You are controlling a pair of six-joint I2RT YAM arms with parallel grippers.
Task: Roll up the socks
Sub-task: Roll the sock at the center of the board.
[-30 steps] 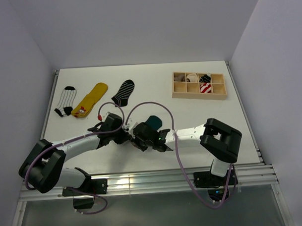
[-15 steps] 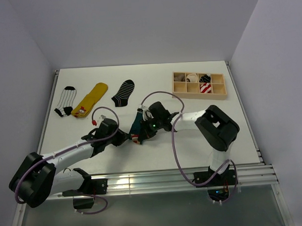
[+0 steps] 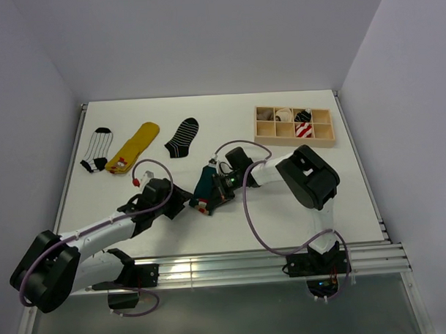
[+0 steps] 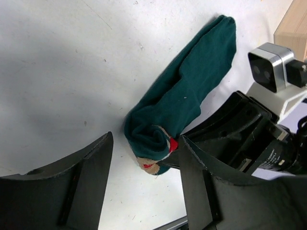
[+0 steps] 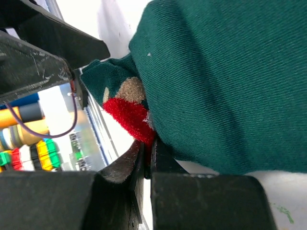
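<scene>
The dark green sock (image 3: 207, 181) lies on the table, its near end curled into a small roll that shows the tan and red bear figure (image 4: 154, 143). My right gripper (image 5: 149, 149) is shut on the edge of that rolled end, by the red patch; it also shows in the top view (image 3: 214, 197). My left gripper (image 4: 146, 191) is open, its fingers on either side of the roll without touching it; in the top view it sits just left of the sock (image 3: 179, 205). A black sock with thin white stripes (image 3: 182, 137) lies flat farther back.
A yellow sock (image 3: 134, 146) and a white sock with black stripes (image 3: 96, 149) lie at the far left. A wooden compartment box (image 3: 260, 138) at the far right holds rolled socks, one red-and-white striped (image 3: 304, 130). Both arms meet at the table's near middle.
The right gripper has turned, still on the green sock. The left gripper has drawn back slightly to the left.
</scene>
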